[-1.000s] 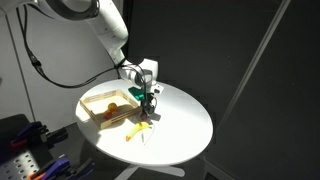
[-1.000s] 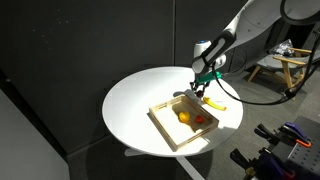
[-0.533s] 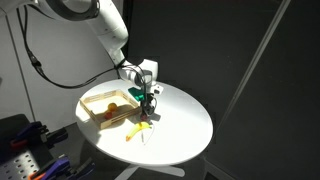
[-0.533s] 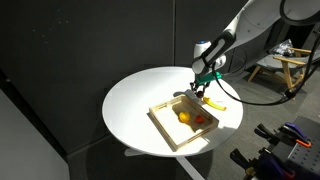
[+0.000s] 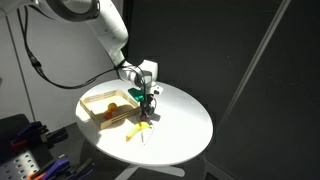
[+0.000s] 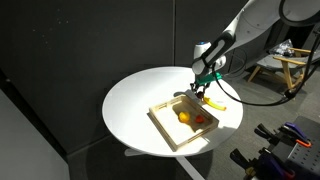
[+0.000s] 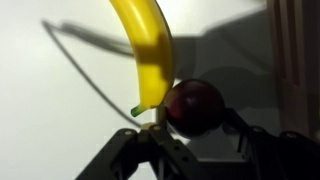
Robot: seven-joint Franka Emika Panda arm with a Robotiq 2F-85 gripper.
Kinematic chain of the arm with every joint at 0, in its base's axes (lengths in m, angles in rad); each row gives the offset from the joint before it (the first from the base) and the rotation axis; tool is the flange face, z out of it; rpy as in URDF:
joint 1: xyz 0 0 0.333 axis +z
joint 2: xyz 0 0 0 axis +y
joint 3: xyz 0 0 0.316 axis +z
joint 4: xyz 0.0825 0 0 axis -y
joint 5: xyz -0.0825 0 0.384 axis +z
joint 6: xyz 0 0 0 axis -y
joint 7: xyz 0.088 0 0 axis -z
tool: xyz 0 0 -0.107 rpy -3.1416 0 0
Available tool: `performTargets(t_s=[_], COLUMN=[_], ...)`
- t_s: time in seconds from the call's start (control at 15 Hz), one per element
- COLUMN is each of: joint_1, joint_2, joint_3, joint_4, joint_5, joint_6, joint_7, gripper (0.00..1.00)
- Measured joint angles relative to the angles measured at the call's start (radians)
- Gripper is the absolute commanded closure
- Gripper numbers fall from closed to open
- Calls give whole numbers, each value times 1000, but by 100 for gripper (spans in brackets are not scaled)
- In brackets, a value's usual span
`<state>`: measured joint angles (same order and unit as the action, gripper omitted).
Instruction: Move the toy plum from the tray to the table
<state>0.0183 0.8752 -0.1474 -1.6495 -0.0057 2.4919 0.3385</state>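
White arm — gripper around toy plum

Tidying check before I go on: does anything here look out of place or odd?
Nothing is spilled or damaged. Only the small dark red toy plum stands out: outside the light-wood tray, crowded against the yellow curved banana, by the claw.

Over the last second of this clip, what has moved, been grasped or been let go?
Nothing visibly changed. In both exterior views the gripper stays low over the table, just off the tray rim and beside the banana. Tray and banana lie where they were. The wrist view, which has no earlier picture, shows the toy plum against the banana's end.
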Motion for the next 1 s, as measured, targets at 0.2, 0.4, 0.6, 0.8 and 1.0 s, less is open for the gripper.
performTargets(t_s=[0.2, 0.4, 0.6, 0.8, 1.0], joint_1=[0, 0, 0, 0, 0], joint_2=[1, 1, 1, 0, -5], joint_3=[0, 0, 0, 2, 9], joint_4=[0, 0, 2, 3, 3], joint_5=[0, 0, 0, 0, 0], joint_6=[0, 0, 0, 0, 0], joint_7=[0, 0, 0, -2, -7], gripper=[16, 7, 0, 0, 0])
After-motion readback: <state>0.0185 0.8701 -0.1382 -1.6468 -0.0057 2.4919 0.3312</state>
